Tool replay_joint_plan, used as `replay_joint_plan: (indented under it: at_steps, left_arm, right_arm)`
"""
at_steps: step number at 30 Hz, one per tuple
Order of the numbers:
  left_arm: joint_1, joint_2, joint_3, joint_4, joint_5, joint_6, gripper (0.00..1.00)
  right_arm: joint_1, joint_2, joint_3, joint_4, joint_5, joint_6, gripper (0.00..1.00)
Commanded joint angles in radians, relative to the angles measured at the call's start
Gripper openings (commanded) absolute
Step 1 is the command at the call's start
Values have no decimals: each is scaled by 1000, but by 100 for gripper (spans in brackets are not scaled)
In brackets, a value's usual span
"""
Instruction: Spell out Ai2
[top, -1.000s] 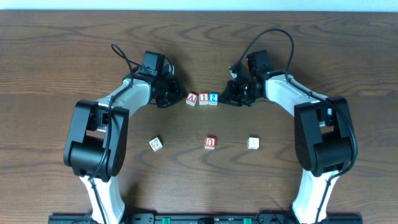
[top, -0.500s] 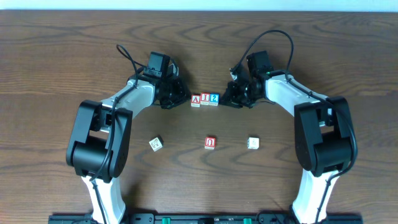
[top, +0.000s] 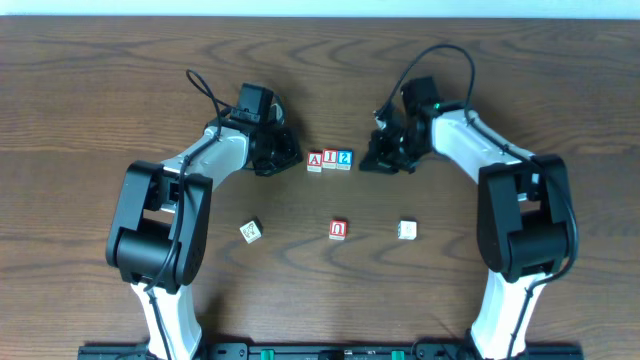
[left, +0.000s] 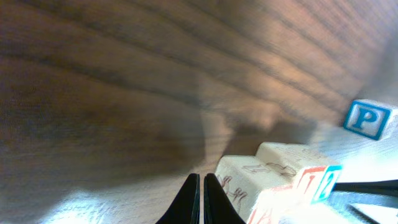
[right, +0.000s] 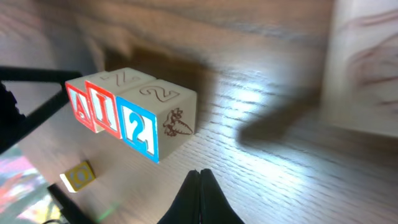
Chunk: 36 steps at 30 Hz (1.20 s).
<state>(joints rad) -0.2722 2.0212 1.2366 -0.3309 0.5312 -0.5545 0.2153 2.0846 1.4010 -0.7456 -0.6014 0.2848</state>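
Observation:
Three small cubes stand touching in a row on the wooden table: the red-framed "A" cube (top: 315, 160), the red-framed "I" cube (top: 329, 159) and the blue-framed "2" cube (top: 344, 159). In the right wrist view they read A (right: 79, 106), I (right: 104, 112), 2 (right: 140, 130). My left gripper (top: 292, 157) is shut and empty, just left of the "A" cube. My right gripper (top: 368, 163) is shut and empty, a short gap right of the "2" cube. In the left wrist view the row (left: 292, 186) lies right of my fingertips (left: 200, 179).
Three other cubes lie nearer the front: a pale one (top: 250, 232), a red-framed one (top: 338, 229) and a pale one (top: 407, 230). A blue-framed "P" face (left: 368, 118) shows far off in the left wrist view, a yellow cube (right: 79, 176) in the right wrist view.
The "A" cube has been pushed right against the "I" cube, closing the row. My left gripper then drew back slightly. My right gripper has pulled a little away from the "2" cube.

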Motion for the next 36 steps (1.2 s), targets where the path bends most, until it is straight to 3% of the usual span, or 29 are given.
replay_joint_plan:
  at_steps: [1,5,11,15,26,27,28,29,30,31,32,36]
  left_arm:
    - [12,-74,71,-71,-65,117,6]
    - [13,-192,105,-194,-128,225,6]
    - [43,-431,103,-417,-200,361,6]
    - [42,-604,37,-515,-229,382,6]
    - [6,-1124,-350,-544,-229,321,6]
    - [-1,-1155,-365,-546,-227,320,6]
    - [-4,-1183,-374,-550,-227,308,6]
    - [-4,-1204,-378,-560,-227,279,19]
    - [-4,-1212,-377,-563,-227,260,47]
    - [-4,-1215,-377,-563,-227,243,76]
    - [-4,-1217,-377,-563,-224,215,95]
    - [-3,-1217,-378,-579,-227,105,95]
  right_arm:
    - [-12,-16,141,-133,150,-111,1]
    - [-12,-89,251,-298,251,-177,1]
    - [-8,-351,243,-460,402,-219,1]
    - [11,-651,80,-458,467,-217,2]
    - [13,-1369,-475,-400,467,-173,1]
    - [13,-1412,-499,-390,448,-161,6]
    - [13,-1451,-517,-385,428,-147,37]
    - [13,-1488,-527,-386,416,-95,81]
    - [13,-1500,-527,-389,412,-64,99]
    - [13,-1512,-527,-393,410,-27,99]
    - [13,-1521,-527,-399,410,18,99]
    - [13,-1522,-527,-430,410,85,99]
